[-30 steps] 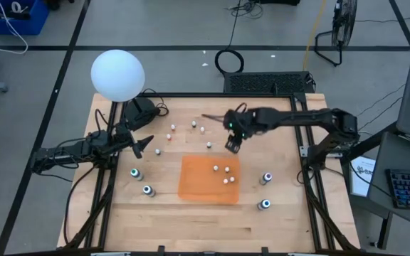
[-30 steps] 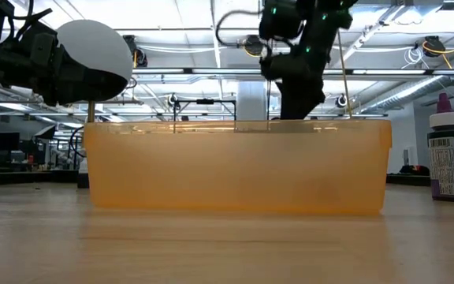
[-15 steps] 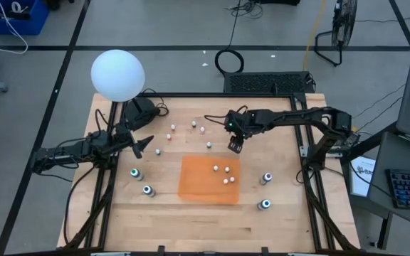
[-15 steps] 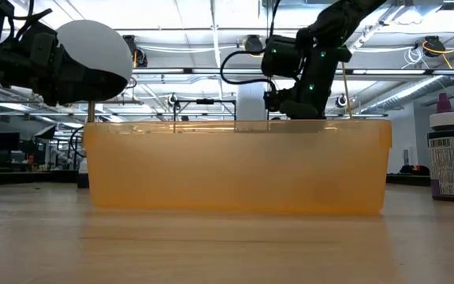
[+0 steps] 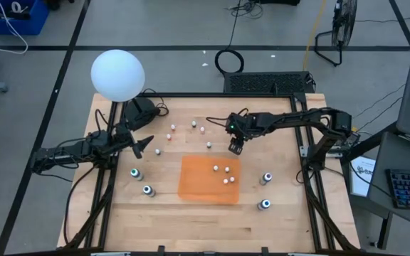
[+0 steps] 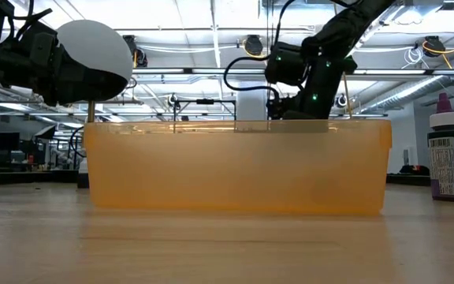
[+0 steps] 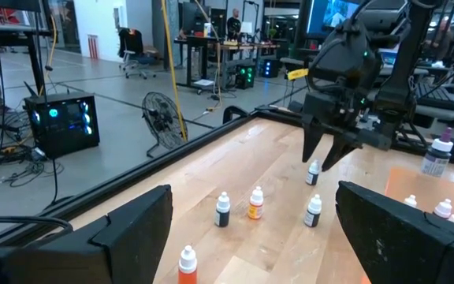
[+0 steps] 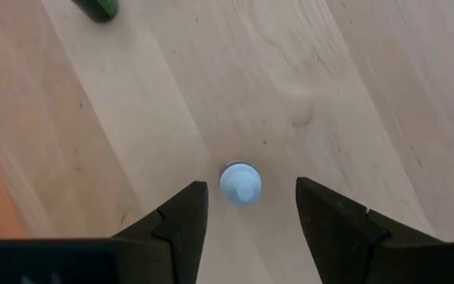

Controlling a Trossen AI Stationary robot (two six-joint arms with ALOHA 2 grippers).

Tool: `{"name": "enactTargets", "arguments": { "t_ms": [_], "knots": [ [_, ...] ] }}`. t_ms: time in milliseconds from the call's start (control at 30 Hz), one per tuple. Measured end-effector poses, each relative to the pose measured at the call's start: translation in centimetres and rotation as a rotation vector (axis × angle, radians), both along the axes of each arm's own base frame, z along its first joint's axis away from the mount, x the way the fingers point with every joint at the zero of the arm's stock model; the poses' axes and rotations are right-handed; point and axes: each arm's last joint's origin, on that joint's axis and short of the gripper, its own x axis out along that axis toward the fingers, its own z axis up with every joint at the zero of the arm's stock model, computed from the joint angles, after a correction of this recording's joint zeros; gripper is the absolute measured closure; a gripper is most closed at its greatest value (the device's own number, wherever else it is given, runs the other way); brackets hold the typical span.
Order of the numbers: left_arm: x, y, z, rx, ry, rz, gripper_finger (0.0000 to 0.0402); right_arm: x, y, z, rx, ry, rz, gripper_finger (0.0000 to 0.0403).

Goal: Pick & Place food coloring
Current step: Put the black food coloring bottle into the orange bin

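My right gripper [image 5: 235, 147] hangs open, pointing steeply down, just beyond the far edge of the orange tray [image 5: 208, 190]. Straight below it a tiny white-topped food coloring bottle [image 8: 240, 183] stands upright on the wood; the fingers [image 8: 181, 217] stand on either side of it and above it, apart from it. In the left wrist view the same bottle [image 7: 314, 172] shows under the gripper's tips [image 7: 331, 154]. Four tiny bottles [image 5: 225, 180] stand in the tray. My left gripper [image 5: 144, 146] waits open at the table's left.
Several tiny bottles [image 5: 193, 124] stand on the far half of the table, one [image 5: 208, 145] close to my right gripper. Larger bottles with teal tops stand left [image 5: 134, 173] of the tray, and larger bottles with purple tops right of it. A white globe [image 5: 117, 75] rises at the far left corner.
My right gripper has come down toward the table over the tiny bottle, sinking behind the tray's wall in the low view, most of it in the first half second. Its fingers have stayed open. No bottle has moved.
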Motion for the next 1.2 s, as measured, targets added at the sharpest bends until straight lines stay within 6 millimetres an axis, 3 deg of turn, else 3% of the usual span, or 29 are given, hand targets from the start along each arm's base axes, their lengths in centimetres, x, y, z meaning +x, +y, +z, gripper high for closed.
{"name": "enactTargets", "arguments": {
  "t_ms": [400,900,1067,1200],
  "knots": [
    [0.0,0.0,0.0,0.000,0.000,0.000,0.0048,0.0,-0.1,-0.1,0.021,-0.013,0.002,0.0240],
    [0.0,0.0,0.0,0.000,0.000,0.000,0.0048,-0.1,-0.5,0.0,0.019,-0.016,0.050,0.0370],
    [0.0,0.0,0.0,0.000,0.000,0.000,0.0048,0.4,0.1,0.3,-0.010,-0.045,0.109,0.0370],
    [0.0,0.0,0.0,0.000,0.000,0.000,0.0048,1.4,1.2,1.9,-0.033,-0.093,0.158,0.0370]
  ]
}}
